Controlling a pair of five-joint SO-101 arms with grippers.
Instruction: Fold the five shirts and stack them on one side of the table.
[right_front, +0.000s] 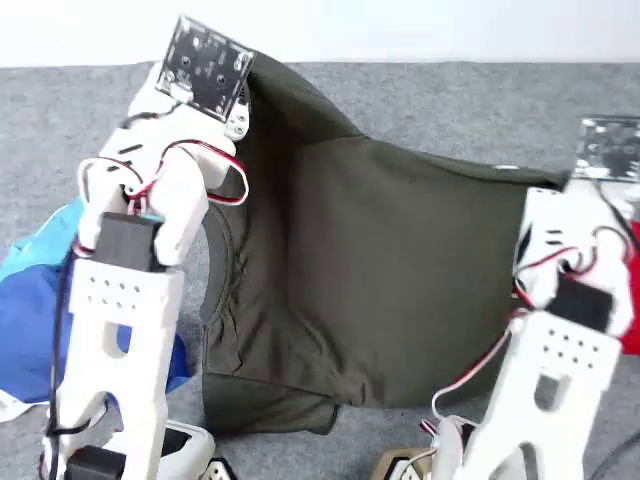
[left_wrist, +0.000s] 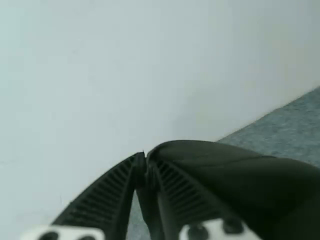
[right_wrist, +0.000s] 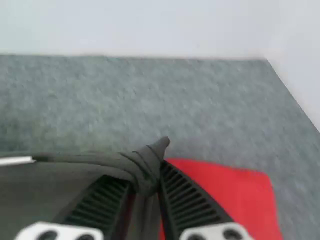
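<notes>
- Blue shirt (right_front: 30, 310): far left of the table (right_front: 450, 100), bunched in a loose heap beside the left arm's base. It looks unfolded.
- Left gripper (left_wrist: 145, 167): jaws closed, pinching a far corner of the dark green shirt (right_front: 380, 270). It is held up toward the far left, with the wall behind it.
- Dark green shirt: mid table, stretched between the two arms. Its far edge is lifted by both grippers. Its near part seems to rest on the table, with the collar toward the left and a sleeve bunched at the near-left corner.
- Right gripper (right_wrist: 150, 175): jaws clamped on a twisted bit of the same shirt's far edge, at the right side of the table.
- Red shirt (right_wrist: 225, 200): on the table just beside the right arm, at the right edge. It lies flat with a straight edge and may be folded, but can't tell for sure.
- Progress (judgement): early to mid task.
  - The dark shirt is gripped at two points, so a fold seems under way, but no fold is made on it yet.
  - The blue one needs folding.
  - The red one might be the start of a stack on the right.
  - Five shirts can be counted here, with a teal and a white one in the heap with the blue.
- Left to do: finish the dark shirt's folds, move it to the stack side, then do the blue one and any others.
</notes>
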